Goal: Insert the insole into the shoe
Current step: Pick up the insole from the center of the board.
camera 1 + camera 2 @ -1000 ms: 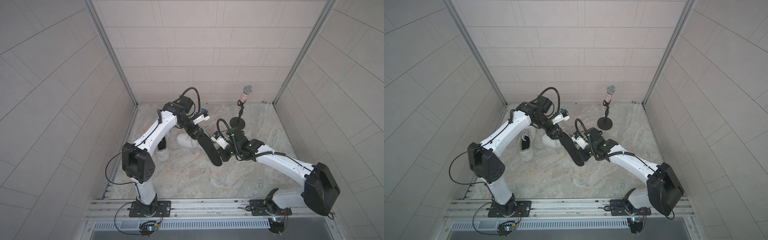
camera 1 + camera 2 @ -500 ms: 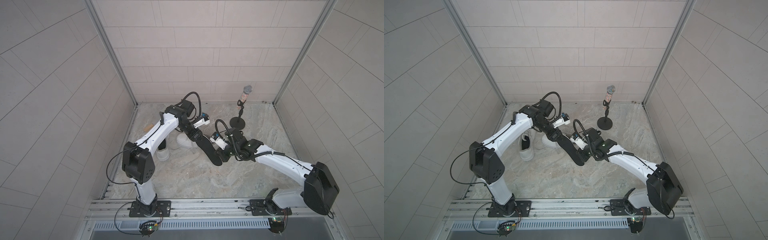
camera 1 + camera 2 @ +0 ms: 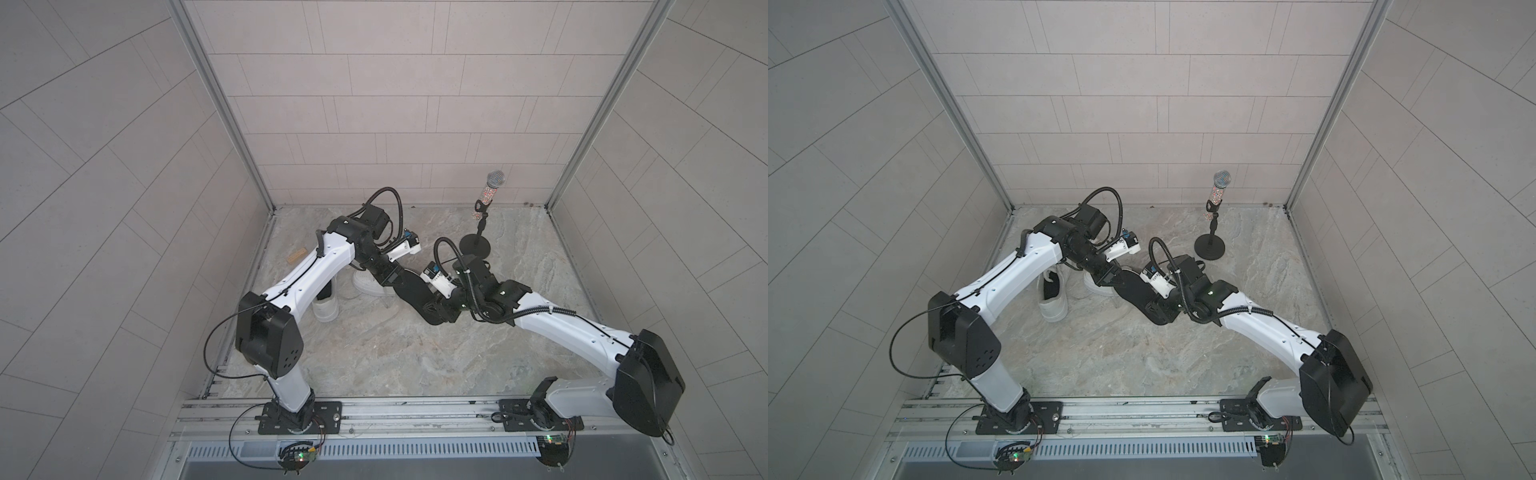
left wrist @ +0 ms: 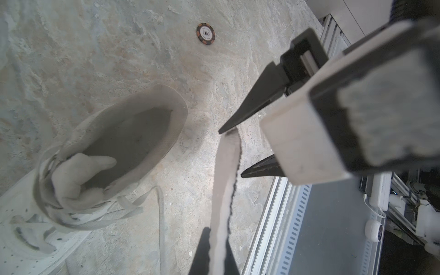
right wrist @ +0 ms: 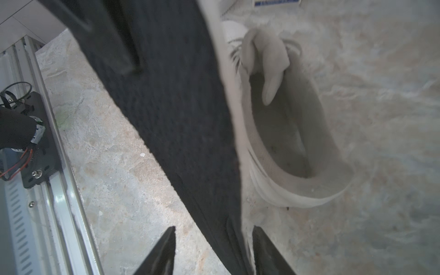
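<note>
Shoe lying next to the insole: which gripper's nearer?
Left. The left gripper, shut on the insole, is right beside the shoe; the right gripper, open, straddles the insole's opposite end, farther off.

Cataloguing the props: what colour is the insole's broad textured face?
The insole shows a black face, pale edge; best in the right wrist view.

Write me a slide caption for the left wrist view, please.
Left claw pinches the insole near the white shoe while the right claw stands open.
</note>
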You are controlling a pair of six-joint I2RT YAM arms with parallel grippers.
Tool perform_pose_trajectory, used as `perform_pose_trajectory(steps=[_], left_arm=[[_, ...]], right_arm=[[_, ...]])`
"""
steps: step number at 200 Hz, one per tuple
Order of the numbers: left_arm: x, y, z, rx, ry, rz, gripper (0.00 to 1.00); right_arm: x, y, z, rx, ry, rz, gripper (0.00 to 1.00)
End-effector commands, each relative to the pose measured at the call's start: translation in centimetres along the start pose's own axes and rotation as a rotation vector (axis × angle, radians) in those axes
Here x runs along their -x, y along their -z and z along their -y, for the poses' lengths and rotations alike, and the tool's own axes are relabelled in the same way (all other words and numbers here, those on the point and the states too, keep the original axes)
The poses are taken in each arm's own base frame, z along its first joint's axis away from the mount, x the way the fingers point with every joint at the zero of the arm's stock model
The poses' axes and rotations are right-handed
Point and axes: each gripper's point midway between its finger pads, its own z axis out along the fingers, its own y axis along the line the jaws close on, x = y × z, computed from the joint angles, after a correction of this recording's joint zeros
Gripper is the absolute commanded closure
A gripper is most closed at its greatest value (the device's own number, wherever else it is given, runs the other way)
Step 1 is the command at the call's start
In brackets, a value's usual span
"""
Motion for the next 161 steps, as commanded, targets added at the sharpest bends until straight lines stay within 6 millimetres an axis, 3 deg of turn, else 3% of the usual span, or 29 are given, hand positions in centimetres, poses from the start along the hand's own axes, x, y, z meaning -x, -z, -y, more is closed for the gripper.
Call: perform_pose_trajectory(steps=[1,55,72,110,123,161], left_arm=[[0.0,0.2,1.5,-0.037,-0.015,0.019,1.00],[0.3,0.4,2.6,-0.052,-0.031,0.025,1.00],[0.3,0.4,2.7,-0.050,-0.034,0.019,1.00],[0.3,0.5,2.8,-0.050,-0.028,0.025,1.00],[0.5,0.5,1.8,-0.002,0.013,0.025,1.00],[1.2,0.3,0.2,0.038,0.199,0.029,1.00]], right_arm=[[2.5,1.3,0.5,-0.047,0.069,0.136,0.42],[3.7,1.7,-0.6,0.063,0.123,0.185,0.44],[4.0,1.4,-1.2,0.105,0.126,0.191,0.55],[4.4,1.2,-1.6,0.137,0.105,0.219,0.91],[4.7,1.2,-1.1,0.106,0.082,0.234,1.00],[4.1,0.8,1.6,-0.255,0.153,0.217,0.97]])
